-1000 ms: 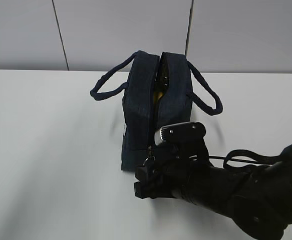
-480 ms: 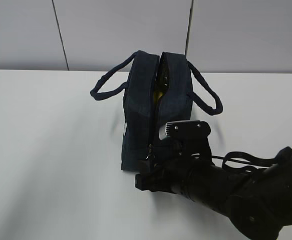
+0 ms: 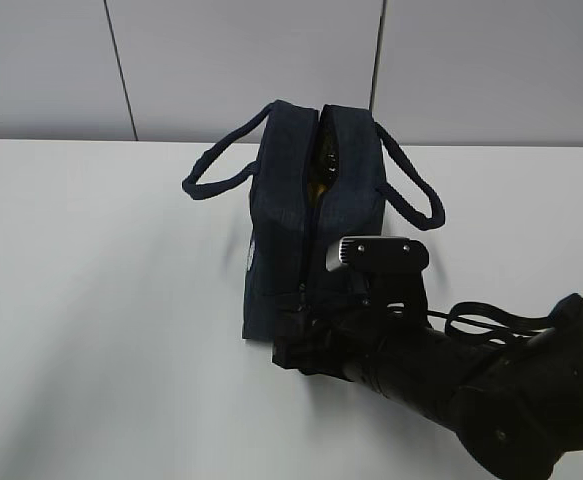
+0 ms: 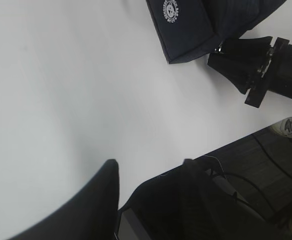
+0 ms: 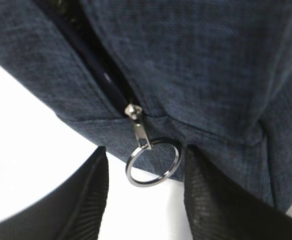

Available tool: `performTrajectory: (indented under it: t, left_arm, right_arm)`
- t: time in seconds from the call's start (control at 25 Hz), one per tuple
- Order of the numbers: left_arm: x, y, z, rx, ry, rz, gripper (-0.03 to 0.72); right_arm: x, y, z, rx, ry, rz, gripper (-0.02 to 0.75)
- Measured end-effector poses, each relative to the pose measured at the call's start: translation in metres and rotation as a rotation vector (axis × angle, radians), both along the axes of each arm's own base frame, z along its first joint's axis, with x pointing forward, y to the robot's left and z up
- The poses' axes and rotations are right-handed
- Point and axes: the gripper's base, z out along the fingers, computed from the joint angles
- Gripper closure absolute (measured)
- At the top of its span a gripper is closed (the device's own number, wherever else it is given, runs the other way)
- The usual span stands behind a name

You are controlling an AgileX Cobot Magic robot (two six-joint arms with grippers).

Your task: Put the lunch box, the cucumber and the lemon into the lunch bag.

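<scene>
The dark navy lunch bag (image 3: 286, 215) stands in the middle of the white table, its top zipper partly open. Something yellowish-olive (image 3: 321, 170) shows in the slit; I cannot tell which item it is. The lunch box, the cucumber and the lemon are otherwise hidden. My right gripper (image 3: 296, 345) is at the bag's near end and open. In the right wrist view the metal ring pull (image 5: 153, 162) hangs between the right gripper's (image 5: 147, 151) fingers, which are apart from it. My left gripper (image 4: 149, 165) hovers open and empty over bare table left of the bag (image 4: 196, 30).
Two loop handles (image 3: 411, 190) droop to either side of the bag. The bag's white round logo (image 4: 170, 10) faces left. In the left wrist view the table's front edge (image 4: 226, 145) borders a dark floor with cables. A grey panelled wall (image 3: 241, 60) stands behind the table.
My right gripper has slid forward and a little right, closing in on the bag's near end at the zipper pull. The bag nudged slightly. The jaw openings are unchanged.
</scene>
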Motion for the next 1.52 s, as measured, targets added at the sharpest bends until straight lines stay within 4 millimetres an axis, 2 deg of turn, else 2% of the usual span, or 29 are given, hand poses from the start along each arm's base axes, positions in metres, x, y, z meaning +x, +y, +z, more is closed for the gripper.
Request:
performTrajectory:
  t: [0.56, 1.52]
  left_arm:
    - [0.0008, 0.0020, -0.0005, 0.024, -0.008, 0.004, 0.413]
    - [0.0011, 0.0028, -0.0007, 0.034, -0.011, 0.005, 0.413]
  right_arm:
    - [-0.0011, -0.0006, -0.0021, -0.012, 0.024, 0.000, 0.491]
    - [-0.0026, -0.0012, -0.0045, -0.038, 0.046, 0.009, 0.495]
